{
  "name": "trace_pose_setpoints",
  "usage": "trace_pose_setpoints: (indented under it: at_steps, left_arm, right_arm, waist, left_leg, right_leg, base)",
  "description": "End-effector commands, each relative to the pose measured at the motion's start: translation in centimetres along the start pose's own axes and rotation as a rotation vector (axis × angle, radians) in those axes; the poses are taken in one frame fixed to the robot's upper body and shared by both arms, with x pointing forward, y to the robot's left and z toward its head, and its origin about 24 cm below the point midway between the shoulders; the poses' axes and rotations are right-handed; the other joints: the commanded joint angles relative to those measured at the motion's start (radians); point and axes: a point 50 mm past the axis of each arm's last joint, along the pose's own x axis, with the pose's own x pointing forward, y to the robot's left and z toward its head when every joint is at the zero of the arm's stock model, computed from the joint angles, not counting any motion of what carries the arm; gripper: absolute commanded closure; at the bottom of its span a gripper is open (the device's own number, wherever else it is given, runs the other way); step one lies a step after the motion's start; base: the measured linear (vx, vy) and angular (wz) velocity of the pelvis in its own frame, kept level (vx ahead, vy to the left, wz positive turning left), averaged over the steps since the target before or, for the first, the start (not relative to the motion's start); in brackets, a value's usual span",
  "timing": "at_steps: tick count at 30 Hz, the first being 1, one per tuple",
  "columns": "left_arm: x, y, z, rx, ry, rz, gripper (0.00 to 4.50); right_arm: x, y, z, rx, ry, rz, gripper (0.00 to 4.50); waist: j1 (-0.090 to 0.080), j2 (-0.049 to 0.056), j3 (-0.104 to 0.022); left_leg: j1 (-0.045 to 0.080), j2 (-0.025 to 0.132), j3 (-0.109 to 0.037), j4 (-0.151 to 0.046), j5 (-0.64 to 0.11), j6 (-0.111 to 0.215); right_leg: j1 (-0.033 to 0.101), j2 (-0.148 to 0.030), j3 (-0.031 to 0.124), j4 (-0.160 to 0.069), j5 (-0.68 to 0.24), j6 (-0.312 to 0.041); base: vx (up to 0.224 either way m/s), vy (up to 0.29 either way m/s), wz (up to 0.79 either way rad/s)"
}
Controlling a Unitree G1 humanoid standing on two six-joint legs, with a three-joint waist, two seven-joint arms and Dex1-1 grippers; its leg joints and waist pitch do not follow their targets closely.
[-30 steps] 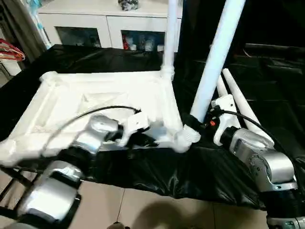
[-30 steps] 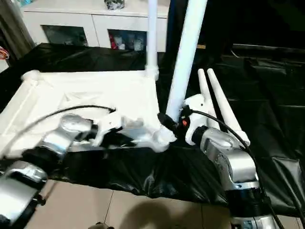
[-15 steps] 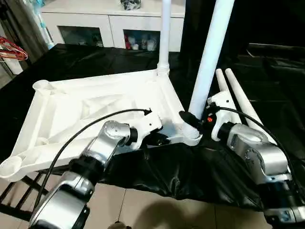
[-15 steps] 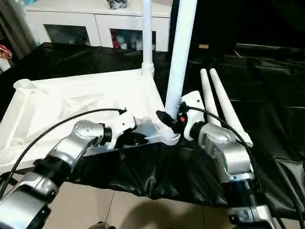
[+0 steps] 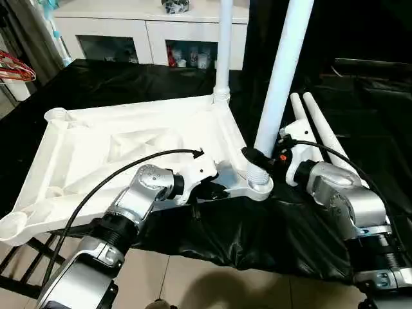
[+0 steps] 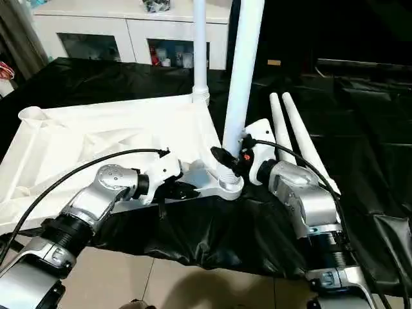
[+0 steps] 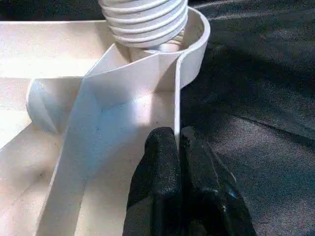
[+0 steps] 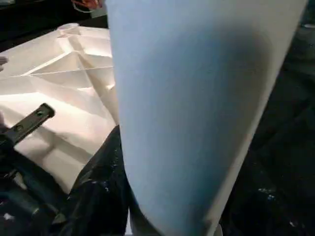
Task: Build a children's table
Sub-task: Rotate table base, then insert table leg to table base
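Observation:
The white table top (image 5: 96, 148) lies ribbed side up on the black cloth. One leg (image 5: 223, 51) stands upright in its far right corner. My right gripper (image 5: 253, 159) is shut on a second leg (image 5: 283, 71) near its base, holding it slightly tilted in the near right corner socket (image 5: 259, 187). The leg's threaded end (image 7: 145, 22) shows above the socket wall (image 7: 197, 44). My left gripper (image 7: 178, 135) is shut on the top's thin near rim (image 7: 176, 98) just beside that socket. Two loose legs (image 5: 312, 122) lie side by side behind my right arm.
A white glass-door cabinet (image 5: 148, 32) stands at the back. Black cloth (image 5: 129, 80) covers the work surface and hangs over its front edge above the tiled floor (image 5: 212, 283). A red hanger (image 5: 16, 67) shows at far left, a dark metal frame (image 5: 13, 257) at lower left.
The table top has shifted and turned. The held leg stands a little more upright over the corner socket. Both grippers keep their holds.

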Motion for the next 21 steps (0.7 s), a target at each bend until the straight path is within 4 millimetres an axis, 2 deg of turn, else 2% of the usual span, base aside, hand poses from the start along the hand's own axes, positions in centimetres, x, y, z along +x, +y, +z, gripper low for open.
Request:
trace_pose_setpoints:
  at_steps: [1,21]
  left_arm:
    - [-0.1,0.2,0.1,-0.021,-0.027,0.012,4.50]
    - [-0.5,0.8,0.3,-0.014,-0.031,0.027,4.50]
  right_arm:
    - [-0.2,0.1,-1.1,0.021,0.063,0.020,2.60]
    - [-1.4,0.0,-0.8,0.012,0.106,0.052,2.60]
  waist:
    - [0.001,-0.023,-0.073]
    - [0.003,-0.028,-0.073]
  left_leg:
    - [0.008,0.004,0.006,-0.065,-0.150,0.045]
    - [0.008,0.005,0.007,-0.064,-0.146,0.050]
  right_leg:
    - [0.062,-0.031,0.025,-0.069,-0.157,-0.210]
    - [0.060,-0.032,0.025,-0.070,-0.167,-0.208]
  base:
    - [0.000,0.000,0.00]
    - [0.000,0.000,0.00]
